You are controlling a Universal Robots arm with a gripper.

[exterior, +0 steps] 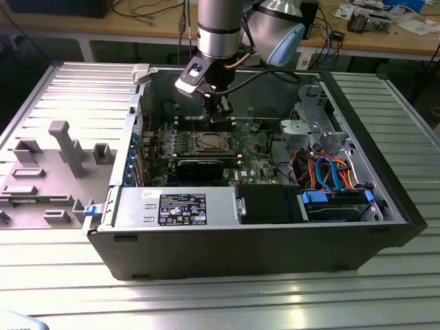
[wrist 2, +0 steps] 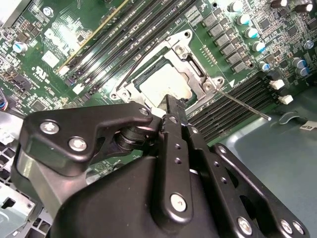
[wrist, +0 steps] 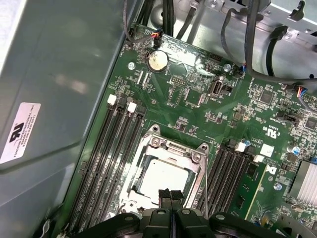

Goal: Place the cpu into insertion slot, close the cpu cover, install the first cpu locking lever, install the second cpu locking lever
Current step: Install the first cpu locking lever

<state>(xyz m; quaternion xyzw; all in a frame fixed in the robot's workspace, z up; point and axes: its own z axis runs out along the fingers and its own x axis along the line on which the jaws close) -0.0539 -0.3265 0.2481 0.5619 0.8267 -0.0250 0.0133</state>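
With its two black fingers pressed together and gripping nothing, the end effector (wrist: 170, 194) of the silver-grey robot arm (exterior: 220, 27) hangs low over the processor socket inside an open black computer case (exterior: 275, 240), which lies on its side on a ribbed metal table (exterior: 227, 295). Both wrist views show the small square cpu (wrist: 163, 178) seated in the socket, its dull silver-grey top facing up. The thin silvery cpu cover (wrist: 173, 152) lies flat around it, so the chip shows through the square window. The fingertips sit just above one edge of that frame; whether they touch it cannot be told. The second wrist view brings out a thin straight metal locking lever (wrist 2: 242, 104) standing out from one corner of the socket. It angles away across the black memory slots (wrist 2: 228, 116), its tip near the edge of the board. The first wrist view takes in more of the green motherboard (wrist: 198, 99) beyond the socket, with a round silver coin battery (wrist: 158, 60). The exterior view gives the wider setting: a grey plastic fixture tray (exterior: 48, 172) rests on the table at the exterior view's left, beside the case.
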